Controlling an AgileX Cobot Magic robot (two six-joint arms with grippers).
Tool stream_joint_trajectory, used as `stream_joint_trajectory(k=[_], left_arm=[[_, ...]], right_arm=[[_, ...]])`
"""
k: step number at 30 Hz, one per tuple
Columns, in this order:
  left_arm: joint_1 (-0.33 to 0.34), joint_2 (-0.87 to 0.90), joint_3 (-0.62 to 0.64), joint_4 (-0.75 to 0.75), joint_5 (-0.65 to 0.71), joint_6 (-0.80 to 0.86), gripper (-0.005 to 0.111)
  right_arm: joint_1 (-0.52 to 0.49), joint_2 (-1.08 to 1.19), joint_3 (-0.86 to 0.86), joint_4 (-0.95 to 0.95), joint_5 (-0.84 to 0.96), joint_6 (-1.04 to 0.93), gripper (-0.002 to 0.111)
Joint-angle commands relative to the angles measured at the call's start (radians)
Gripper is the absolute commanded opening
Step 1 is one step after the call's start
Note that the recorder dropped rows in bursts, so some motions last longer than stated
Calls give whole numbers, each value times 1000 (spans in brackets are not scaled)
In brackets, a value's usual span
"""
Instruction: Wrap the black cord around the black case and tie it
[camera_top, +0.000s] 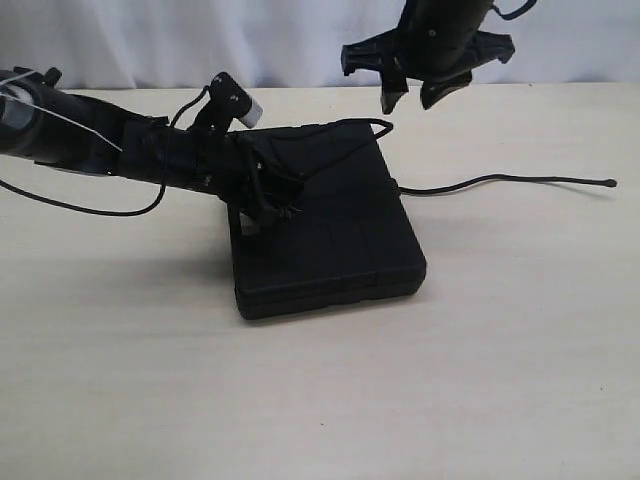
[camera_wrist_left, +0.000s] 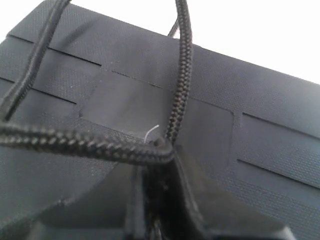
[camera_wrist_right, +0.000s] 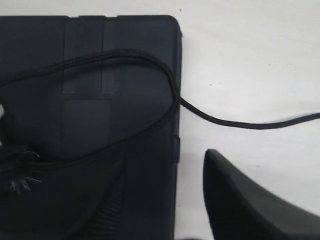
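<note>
Pinching cord (camera_wrist_left: 183, 75) near its frayed end: left gripper (camera_wrist_left: 157, 170), clamped, low over case (camera_top: 340, 250) lid; cord loops across lid, leaves the right edge, trails over table (camera_top: 500, 380) to its knob; right gripper (camera_top: 412, 100) aloft, spread wide, empty. Recommended: hold tension; right grasps slack beside case, avoiding lid loop.

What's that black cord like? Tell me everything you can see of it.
The cord is thin, black and braided, like woven rope. The left gripper pinches it above the case, next to its frayed tuft. From there a slack loop lies on the case's top. The rest drops off the case's edge and trails across the table, ending in a small knob. No tied knot shows.
</note>
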Motion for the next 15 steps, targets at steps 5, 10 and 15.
stream_joint_trajectory(k=[5,10,15], left_arm=[[-9,-1,-15,73,27,31,0],[-9,-8,-43,185,45,31,0],[-9,-32,-55,272,89,31,0]], right_arm=[[-125,-21,3,-171,102,-28,59],[-330,20,86,-112,27,-73,59],[-387,98,89,-114,-63,-288,58]])
